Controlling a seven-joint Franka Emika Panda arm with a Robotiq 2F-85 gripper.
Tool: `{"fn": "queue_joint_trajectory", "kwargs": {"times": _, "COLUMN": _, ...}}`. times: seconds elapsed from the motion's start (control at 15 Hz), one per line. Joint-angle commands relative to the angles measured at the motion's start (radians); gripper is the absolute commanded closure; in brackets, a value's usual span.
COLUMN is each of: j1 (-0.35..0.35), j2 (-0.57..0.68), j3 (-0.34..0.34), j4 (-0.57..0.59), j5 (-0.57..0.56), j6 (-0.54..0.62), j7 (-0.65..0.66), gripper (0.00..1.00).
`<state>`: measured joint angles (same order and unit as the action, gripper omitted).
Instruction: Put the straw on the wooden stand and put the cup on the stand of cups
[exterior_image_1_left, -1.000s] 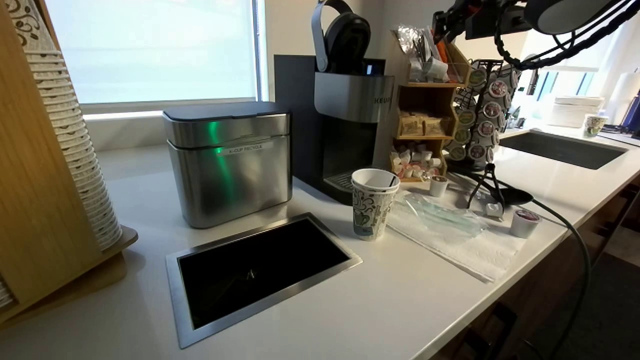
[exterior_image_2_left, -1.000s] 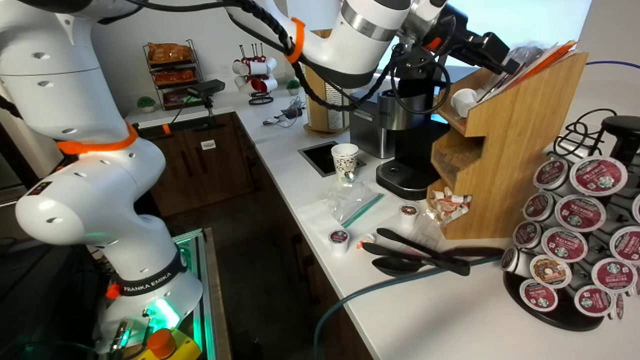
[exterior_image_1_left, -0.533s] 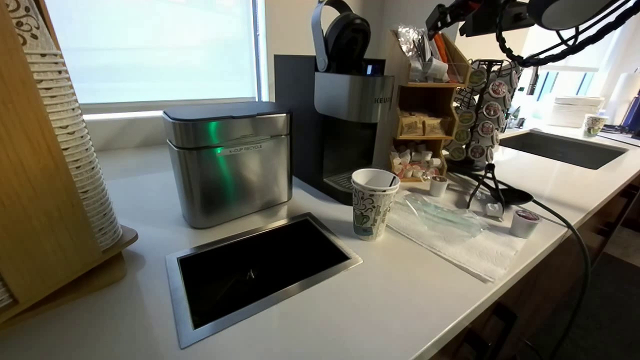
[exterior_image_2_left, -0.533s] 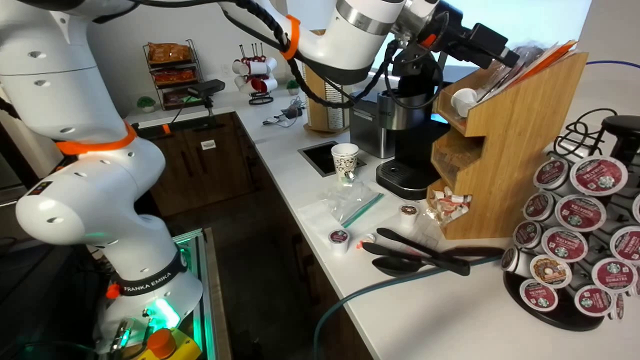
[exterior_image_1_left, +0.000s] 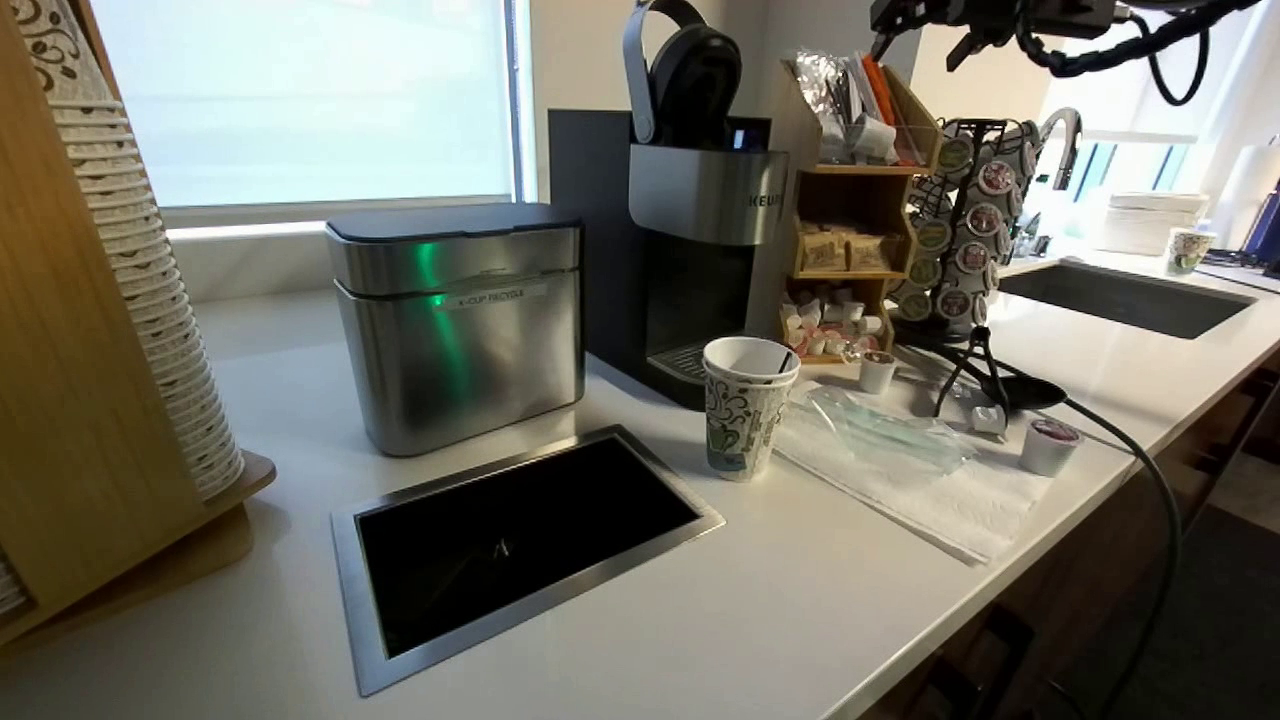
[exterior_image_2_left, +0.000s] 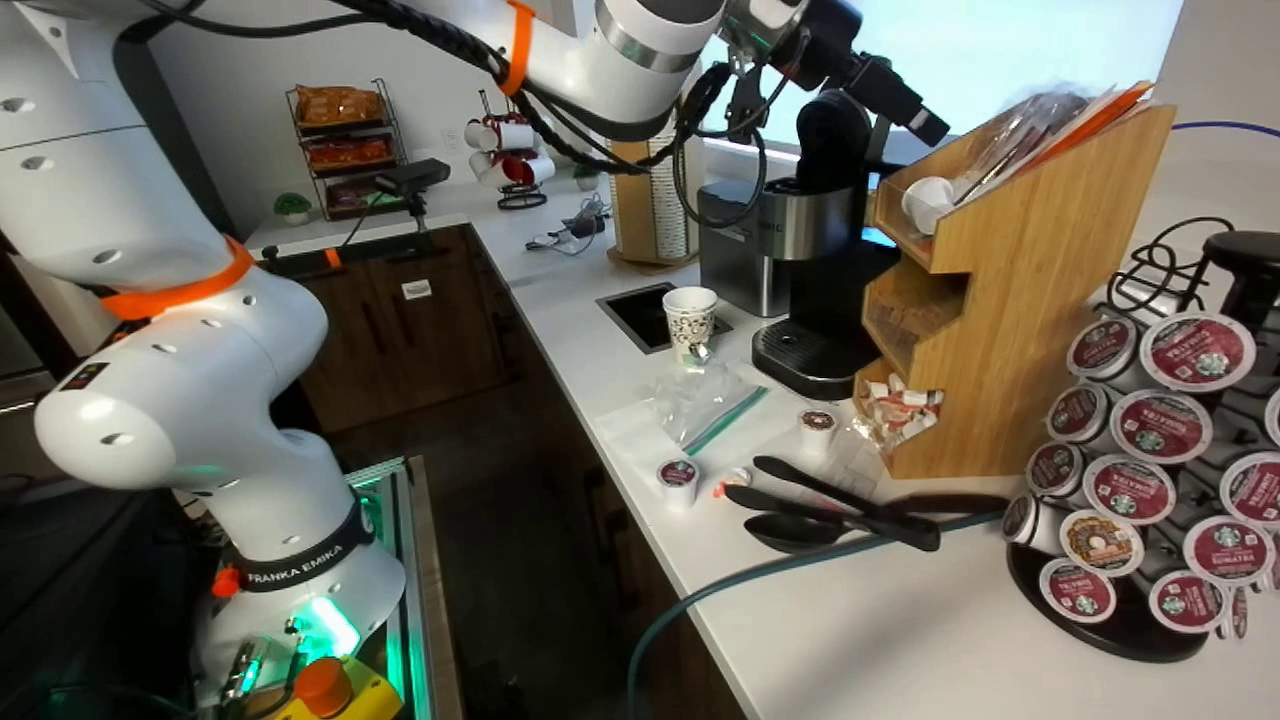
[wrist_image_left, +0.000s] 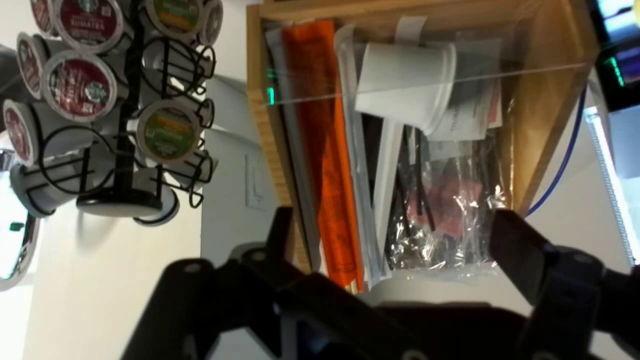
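Observation:
My gripper (wrist_image_left: 395, 222) stands open with nothing between its fingers. It hovers before and above the top compartment of the wooden stand (exterior_image_2_left: 1050, 320); an exterior view shows the gripper (exterior_image_1_left: 918, 52) with spread fingers. Inside that compartment, thin black sticks (wrist_image_left: 420, 187), which look like straws, lie among clear wrappers. The cup (exterior_image_1_left: 738, 425), white with a dark speckled print, is upright on the counter with two rims nested; a dark thin line shows inside it. The stand of cups (exterior_image_2_left: 632, 215) is wooden and holds a tall cup stack (exterior_image_1_left: 150, 270).
A coffee machine (exterior_image_1_left: 705, 195) and steel bin (exterior_image_1_left: 470, 340) line the wall, with a framed counter opening (exterior_image_1_left: 690, 520) in front. A pod rack (exterior_image_2_left: 1135, 470), plastic bag (exterior_image_2_left: 705, 400), black utensils (exterior_image_2_left: 830, 505) and loose pods lie about. Orange packets (wrist_image_left: 335, 200) fill the compartment's side.
My gripper has drawn back from the wooden stand's top compartment, leftward in an exterior view, and its fingers have spread. The cup and the things on the counter have stayed in place.

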<state>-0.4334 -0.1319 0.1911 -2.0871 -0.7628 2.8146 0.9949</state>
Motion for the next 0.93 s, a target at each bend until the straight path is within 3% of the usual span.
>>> {"fn": "queue_joint_trajectory", "kwargs": {"times": 0.0, "j1": 0.004, "j2": -0.011, "j3": 0.0, "j4": -0.015, "j5": 0.021, "j6": 0.0, "j7": -0.001, "gripper": 0.0}}
{"fn": "queue_joint_trajectory", "kwargs": {"times": 0.07, "j1": 0.007, "j2": -0.018, "j3": 0.0, "j4": -0.025, "j5": 0.03, "j6": 0.0, "j7": -0.001, "gripper": 0.0}}
{"fn": "queue_joint_trajectory", "kwargs": {"times": 0.2, "j1": -0.024, "j2": -0.026, "j3": 0.029, "j4": -0.006, "j5": -0.062, "j6": -0.119, "j7": 0.106, "gripper": 0.0}}
{"fn": "queue_joint_trajectory", "kwargs": {"times": 0.4, "j1": -0.008, "j2": -0.007, "j3": 0.046, "j4": 0.017, "j5": -0.057, "j6": -0.262, "j7": 0.146, "gripper": 0.0}}
{"fn": "queue_joint_trajectory", "kwargs": {"times": 0.47, "j1": 0.094, "j2": 0.001, "j3": -0.04, "j4": 0.029, "j5": -0.082, "j6": -0.305, "j7": 0.181, "gripper": 0.02}}
{"fn": "queue_joint_trajectory", "kwargs": {"times": 0.73, "j1": 0.183, "j2": 0.031, "j3": -0.084, "j4": 0.088, "j5": -0.122, "j6": -0.399, "j7": 0.294, "gripper": 0.03}}
{"fn": "queue_joint_trajectory", "kwargs": {"times": 0.87, "j1": 0.218, "j2": 0.062, "j3": -0.103, "j4": 0.132, "j5": -0.144, "j6": -0.443, "j7": 0.355, "gripper": 0.09}}
